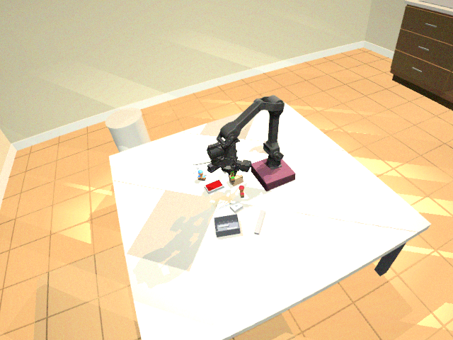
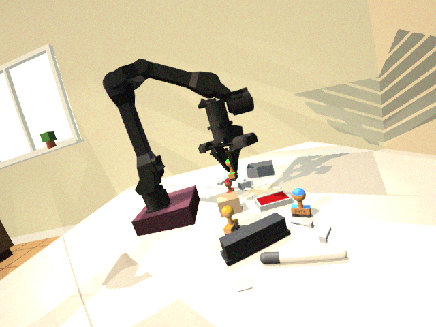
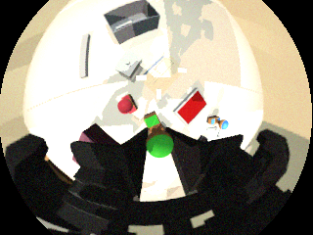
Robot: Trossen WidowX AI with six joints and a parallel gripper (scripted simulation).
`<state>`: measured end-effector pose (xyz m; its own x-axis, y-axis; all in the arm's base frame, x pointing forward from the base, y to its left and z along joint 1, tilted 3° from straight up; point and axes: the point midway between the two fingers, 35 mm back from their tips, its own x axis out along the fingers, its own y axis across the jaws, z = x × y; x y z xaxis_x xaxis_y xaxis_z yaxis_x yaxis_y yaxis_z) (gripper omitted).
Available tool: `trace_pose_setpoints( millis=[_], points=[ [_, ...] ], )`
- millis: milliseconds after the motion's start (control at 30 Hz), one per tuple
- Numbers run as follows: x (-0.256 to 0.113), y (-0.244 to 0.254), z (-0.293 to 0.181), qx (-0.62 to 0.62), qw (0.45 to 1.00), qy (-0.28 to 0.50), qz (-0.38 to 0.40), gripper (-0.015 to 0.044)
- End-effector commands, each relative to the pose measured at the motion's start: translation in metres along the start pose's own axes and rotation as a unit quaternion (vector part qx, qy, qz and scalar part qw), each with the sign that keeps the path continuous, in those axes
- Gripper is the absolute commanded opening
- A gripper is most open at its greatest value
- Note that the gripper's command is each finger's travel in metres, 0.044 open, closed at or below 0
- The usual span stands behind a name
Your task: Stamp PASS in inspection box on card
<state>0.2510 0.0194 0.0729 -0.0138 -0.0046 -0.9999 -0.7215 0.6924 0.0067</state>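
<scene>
My gripper [image 1: 231, 171] [image 2: 230, 169] [image 3: 156, 130] is shut on the neck of a green-knobbed stamp [image 2: 231, 174] [image 3: 159, 146], held clear of the bench with its base down. Its lettering is not readable. The ink pad [image 1: 214, 185] [image 2: 272, 199] [image 3: 192, 107], a white tray with a red face, lies on the bench to the right of the held stamp in the wrist view. A pale patch with faint lines, probably the card, lies beyond the stamp in the wrist view; glare and shadow hide its edges and the inspection box.
A red-knobbed stamp [image 1: 241, 190] [image 3: 126, 105] stands close to the held stamp. A wooden block [image 2: 229, 202], a yellow-knobbed stamp [image 2: 227, 218], a blue-knobbed stamp [image 2: 300, 200] and a black stapler-like block [image 2: 255, 236] stand nearby. A dark open box [image 1: 227, 226] [image 3: 132, 22] is farther out.
</scene>
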Motion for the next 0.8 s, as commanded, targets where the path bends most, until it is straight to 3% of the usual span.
trace_pose_setpoints(
  millis=[0,567,767],
  points=[
    [0.000,-0.019,0.005,-0.001,1.000,0.004,0.000,0.0000],
    [0.005,-0.103,0.018,-0.001,1.000,0.003,-0.003,0.0000],
    [0.006,-0.107,0.018,-0.001,1.000,0.003,-0.003,0.0000]
  ],
)
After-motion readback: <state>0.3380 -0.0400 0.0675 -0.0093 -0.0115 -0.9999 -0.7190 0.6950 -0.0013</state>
